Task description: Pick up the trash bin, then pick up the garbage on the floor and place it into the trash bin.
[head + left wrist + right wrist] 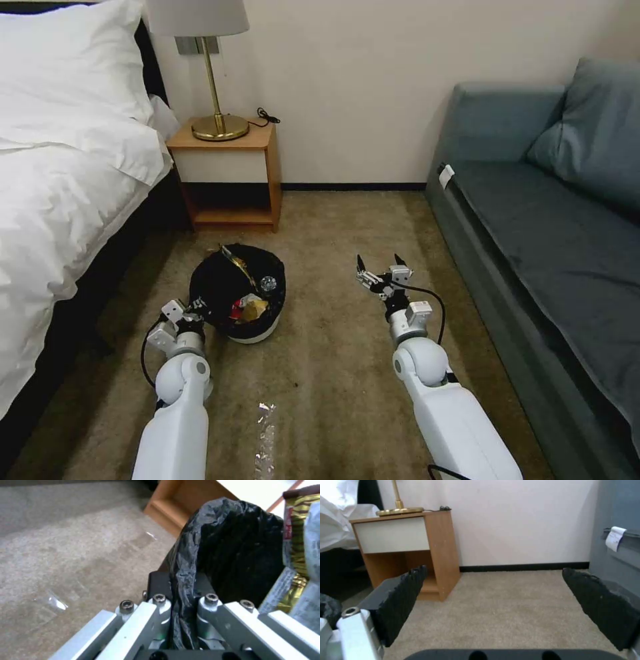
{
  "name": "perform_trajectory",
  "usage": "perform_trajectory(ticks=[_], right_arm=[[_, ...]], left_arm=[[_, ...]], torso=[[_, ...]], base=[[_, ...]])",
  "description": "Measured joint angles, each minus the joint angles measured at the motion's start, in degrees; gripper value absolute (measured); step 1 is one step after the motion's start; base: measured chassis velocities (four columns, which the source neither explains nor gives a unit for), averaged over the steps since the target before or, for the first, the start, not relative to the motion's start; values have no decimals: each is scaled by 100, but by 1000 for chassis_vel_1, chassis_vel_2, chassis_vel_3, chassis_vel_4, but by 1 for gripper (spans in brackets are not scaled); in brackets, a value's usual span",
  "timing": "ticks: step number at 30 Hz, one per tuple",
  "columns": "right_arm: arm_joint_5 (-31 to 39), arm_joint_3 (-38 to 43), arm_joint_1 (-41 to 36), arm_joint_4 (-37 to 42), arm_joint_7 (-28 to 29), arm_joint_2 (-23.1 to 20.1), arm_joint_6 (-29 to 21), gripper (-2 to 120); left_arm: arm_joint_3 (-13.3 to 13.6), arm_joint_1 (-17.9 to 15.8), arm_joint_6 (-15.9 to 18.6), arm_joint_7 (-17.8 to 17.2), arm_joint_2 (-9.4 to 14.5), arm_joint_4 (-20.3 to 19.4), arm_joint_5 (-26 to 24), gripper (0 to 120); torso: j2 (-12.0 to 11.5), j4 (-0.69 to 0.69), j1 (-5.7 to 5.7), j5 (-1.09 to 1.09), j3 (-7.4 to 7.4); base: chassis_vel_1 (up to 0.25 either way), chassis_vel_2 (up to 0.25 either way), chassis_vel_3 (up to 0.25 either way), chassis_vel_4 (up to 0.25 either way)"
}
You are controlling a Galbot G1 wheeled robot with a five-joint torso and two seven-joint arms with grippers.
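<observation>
The bin (241, 293) sits on the carpet (333, 347) between the bed (60, 200) and the sofa (553, 240), just in front of the nightstand (230, 177). Its black liner (230, 542) is folded over the rim.

The left gripper (198, 308) is at the bin's near-left edge. In the left wrist view its fingers (160, 585) are clamped on the rim, with the liner pinched between them.

Inside the bin lie the garbage pieces: a red packet (239, 309), a brown bag (255, 308), a yellow-black wrapper (237, 264) leaning against the far inner wall, and a small clear bottle (268, 284). The wrapper (295, 530) shows close beside the liner in the left wrist view.

The right gripper (381, 268) hovers over bare carpet to the right of the bin, well apart from it. Its pads (403, 597) stand wide apart with nothing between them.

A silvery strip (265, 433) lies on the carpet between the two arms, nearer the robot than the bin.
</observation>
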Motion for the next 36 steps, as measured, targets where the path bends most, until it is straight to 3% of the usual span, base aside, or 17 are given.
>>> perform_trajectory(ticks=[9,14,19,23,25,28,30,36], right_arm=[[-20,-9,-17,8,-29,6,5,100],[-47,-26,-37,8,-34,17,11,100],[-71,-50,-41,-17,-42,25,16,100],[-79,-55,-41,-28,-47,28,19,100],[-86,-62,-42,-36,-63,30,21,100],[-93,-64,-42,-47,-68,33,32,100],[-113,-73,-43,-82,-89,44,57,100],[-143,-79,-63,-104,-123,55,84,100]], left_arm=[[-7,-88,-61,22,9,203,11,4],[-6,-82,-41,-6,19,174,14,16],[-6,-36,9,-41,22,76,15,41],[-8,-24,46,-53,23,25,14,51],[1,-11,63,-72,22,-63,13,62],[1,-6,73,-79,21,-120,12,67],[2,-1,123,-101,20,-255,7,81],[-1,30,165,-137,34,-427,-2,98]], torso=[[1,1,0,-3,-1],[0,0,0,-5,0],[0,-2,0,-7,1],[0,-2,0,-8,1],[-1,-3,0,-8,2],[0,-3,0,-5,2],[0,-2,0,-5,2],[-1,-2,0,-4,1]], base=[[0,0,0,0],[0,0,0,0],[0,0,0,0],[0,0,0,0],[0,0,0,0],[0,0,0,0],[0,0,0,0],[0,0,0,0]])
